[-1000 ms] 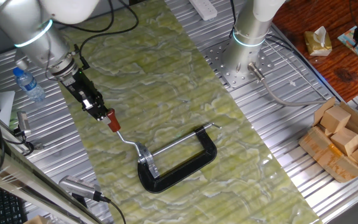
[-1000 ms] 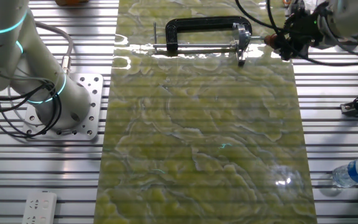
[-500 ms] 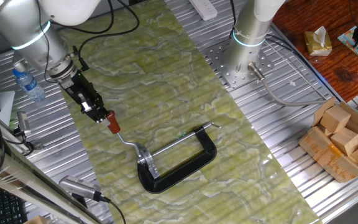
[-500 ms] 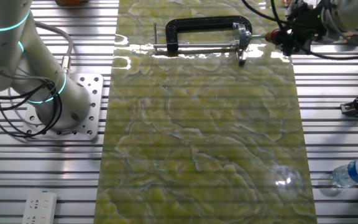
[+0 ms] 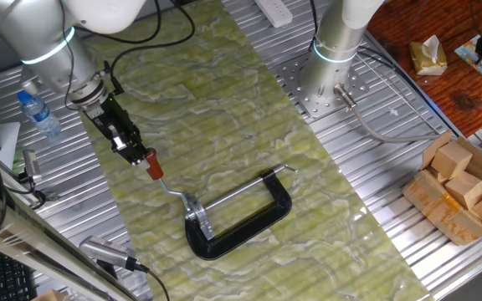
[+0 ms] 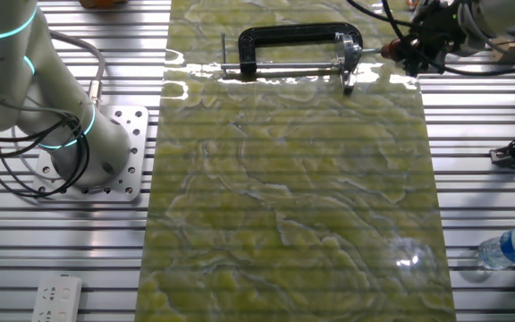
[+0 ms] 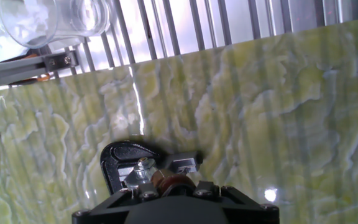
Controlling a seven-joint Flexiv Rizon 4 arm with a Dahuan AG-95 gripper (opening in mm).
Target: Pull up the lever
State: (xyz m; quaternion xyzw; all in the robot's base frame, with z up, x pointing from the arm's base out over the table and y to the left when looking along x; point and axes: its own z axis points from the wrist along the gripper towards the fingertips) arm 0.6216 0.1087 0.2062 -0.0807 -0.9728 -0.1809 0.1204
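A black C-shaped clamp (image 5: 249, 226) lies on the green marbled mat (image 5: 224, 100), with its long silver screw rod running across it. The lever (image 5: 152, 165) is a thin bent silver rod ending in a red-brown knob, and it sticks out from the clamp's bracket. My gripper (image 5: 143, 156) is shut on that knob. From the other fixed view the clamp (image 6: 284, 34) sits at the mat's far edge, with the gripper (image 6: 399, 54) on the lever knob (image 6: 388, 52) to its right. In the hand view the knob (image 7: 166, 180) sits between the fingers, and the clamp (image 7: 120, 158) is behind it.
A water bottle (image 5: 36, 113) lies left of the mat on the slatted metal table. A second arm's base (image 5: 333, 50) is bolted beside the mat's far right. An open box of wooden blocks (image 5: 463, 188) stands at the right. A power strip (image 6: 56, 295) lies near a corner.
My hand has shifted slightly while staying on the knob. The knob and clamp are almost where they were.
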